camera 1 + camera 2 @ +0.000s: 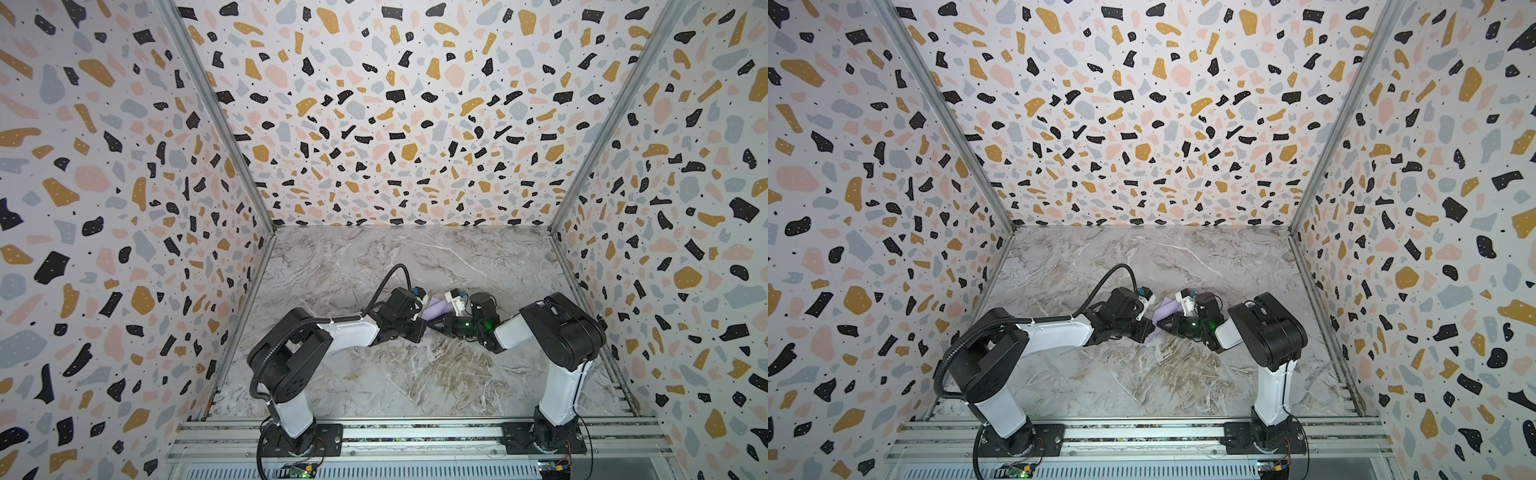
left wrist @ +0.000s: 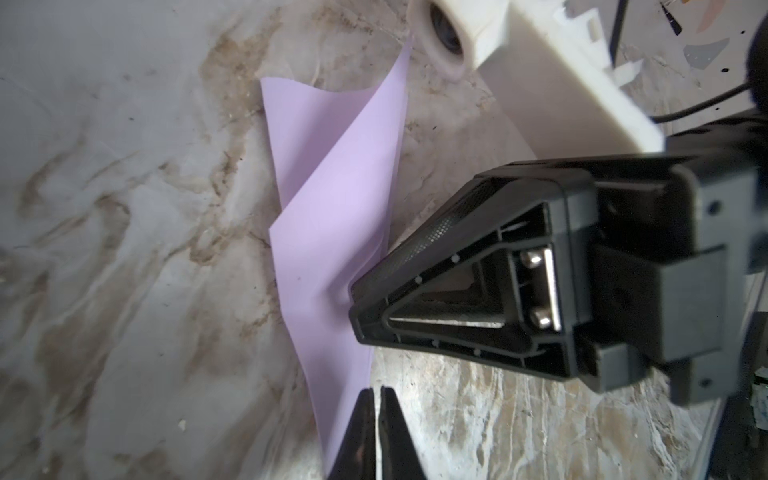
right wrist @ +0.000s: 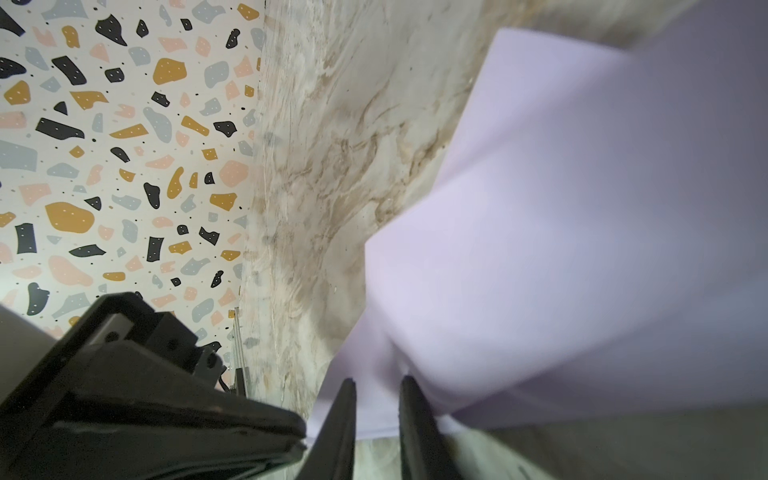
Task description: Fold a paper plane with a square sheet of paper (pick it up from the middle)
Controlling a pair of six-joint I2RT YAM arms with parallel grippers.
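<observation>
The square sheet of paper (image 2: 332, 208) is pale lilac and loosely folded over itself. It stands up from the marble table between the two arms in both top views (image 1: 559, 309) (image 1: 1167, 309). My right gripper (image 3: 377, 380) is shut on its lower edge, with paper filling the narrow gap between the fingers. The sheet puckers at that gripper's tip (image 2: 353, 307). My left gripper (image 2: 377, 390) has its jaws shut, tips right at the paper's edge. I cannot tell whether that edge is caught between them. No paper plane shape shows.
The two gripper heads nearly touch above the middle of the marble table (image 1: 374, 257). Terrazzo walls (image 1: 124, 208) close in three sides. An aluminium rail (image 1: 415, 432) with both arm bases runs along the front. A black cable (image 1: 390, 278) loops over the left arm.
</observation>
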